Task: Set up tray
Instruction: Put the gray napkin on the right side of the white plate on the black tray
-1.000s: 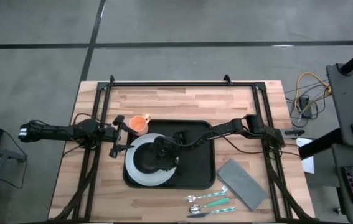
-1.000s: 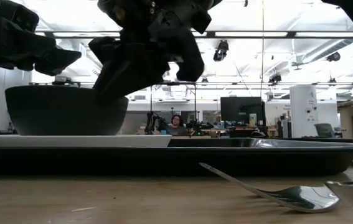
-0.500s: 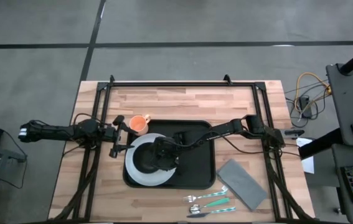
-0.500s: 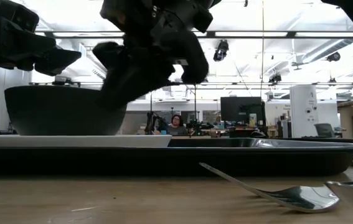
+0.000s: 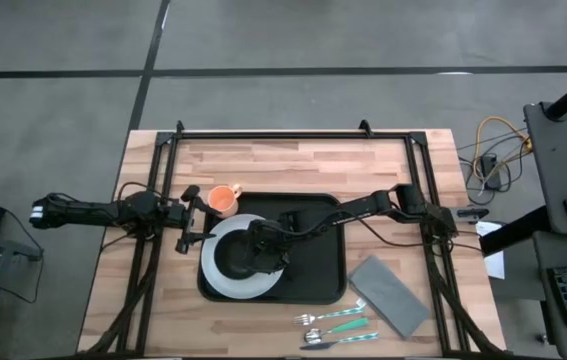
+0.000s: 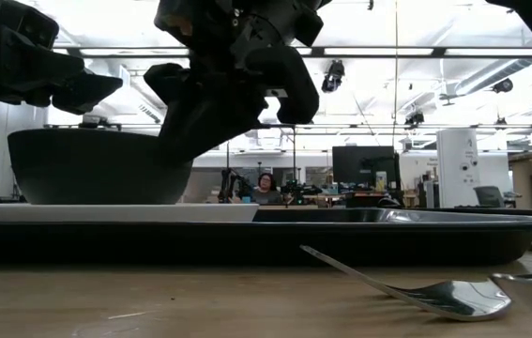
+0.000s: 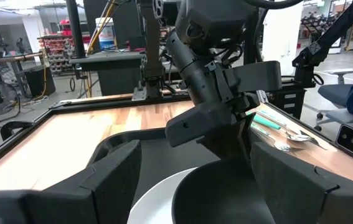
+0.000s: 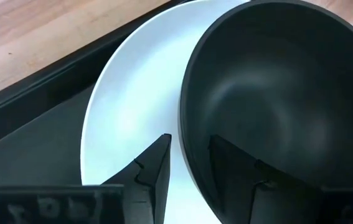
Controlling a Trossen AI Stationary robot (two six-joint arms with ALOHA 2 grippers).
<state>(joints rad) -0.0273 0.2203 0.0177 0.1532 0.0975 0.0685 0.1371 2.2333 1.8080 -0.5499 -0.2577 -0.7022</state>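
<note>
The black tray [image 5: 313,270] lies mid-table. A white plate [image 5: 215,288] rests on its left half, and a black bowl [image 5: 231,258] stands upright on the plate. My right gripper [image 5: 261,250] is open at the bowl's right rim. In the right wrist view [image 8: 190,165], one finger stands inside the bowl [image 8: 276,93] and one outside over the plate [image 8: 132,106], with the rim between them. My left gripper [image 5: 185,218] waits open at the tray's left edge; in its wrist view [image 7: 195,186] it faces the bowl.
An orange cup [image 5: 225,198] stands in the tray's far-left corner, close to my left gripper. A grey napkin [image 5: 390,295] lies right of the tray. Teal-handled cutlery [image 5: 335,325] lies near the table's near edge. A person [image 6: 266,188] sits far back in the room.
In the low view my right gripper's fingers have shifted a little at the bowl's rim. The bowl, plate and tray have stayed where they were.
</note>
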